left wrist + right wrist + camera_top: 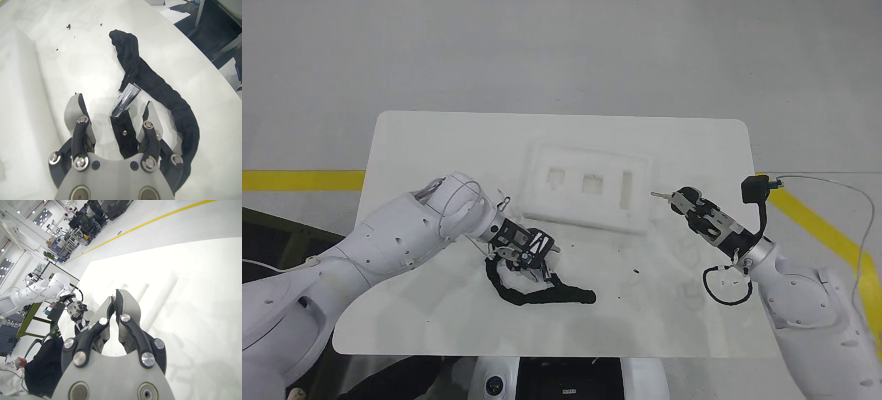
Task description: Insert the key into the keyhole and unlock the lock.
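The lock is a chain in a black fabric sleeve [547, 294] lying curled on the white table near its front edge. Its chrome cylinder end [126, 100] pokes out of the sleeve. My left gripper [113, 111] stands open low over that end, one finger on each side, the cylinder and sleeve in the gap; in the top view it [529, 250] sits at the chain's left bend. My right gripper [679, 199] hovers at the table's right, shut on the key [657, 194], whose thin blade points left toward the foam block. Its pads [118, 298] are pressed together.
A white foam block [542, 205] with three cut-out recesses lies in the table's middle, between the arms. Small dark crumbs [68, 26] dot the table [442, 150] beyond the chain. The table's front edge runs close to the chain.
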Action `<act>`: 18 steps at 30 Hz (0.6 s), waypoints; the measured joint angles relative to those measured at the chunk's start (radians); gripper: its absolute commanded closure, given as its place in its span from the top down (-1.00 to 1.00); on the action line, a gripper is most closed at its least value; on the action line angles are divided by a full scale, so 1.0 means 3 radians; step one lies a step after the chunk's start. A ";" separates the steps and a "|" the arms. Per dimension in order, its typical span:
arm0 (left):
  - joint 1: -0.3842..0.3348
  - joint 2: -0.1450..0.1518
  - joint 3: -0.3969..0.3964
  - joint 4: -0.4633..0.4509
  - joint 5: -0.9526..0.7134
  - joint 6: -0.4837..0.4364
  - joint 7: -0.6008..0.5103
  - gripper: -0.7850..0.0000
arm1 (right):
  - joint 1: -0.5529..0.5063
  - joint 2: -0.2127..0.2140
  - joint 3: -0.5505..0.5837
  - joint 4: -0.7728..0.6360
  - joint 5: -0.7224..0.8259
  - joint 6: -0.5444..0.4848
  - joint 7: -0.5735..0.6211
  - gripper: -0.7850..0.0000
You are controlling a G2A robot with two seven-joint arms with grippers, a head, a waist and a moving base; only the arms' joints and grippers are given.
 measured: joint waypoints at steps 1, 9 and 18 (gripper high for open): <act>0.0003 -0.0004 0.0000 0.0006 0.0007 0.0000 0.0000 0.27 | 0.0000 0.0000 0.0000 0.0000 0.0000 0.0000 0.0000 -1.00; 0.0014 -0.0034 0.0000 0.0109 0.0007 0.0000 -0.0011 -0.05 | 0.0000 0.0000 0.0000 0.0000 0.0000 0.0000 0.0000 -1.00; 0.0015 -0.0061 0.0000 0.0085 0.0065 0.0000 -0.0039 -0.07 | 0.0000 0.0000 0.0000 0.0000 0.0000 0.0000 0.0000 -1.00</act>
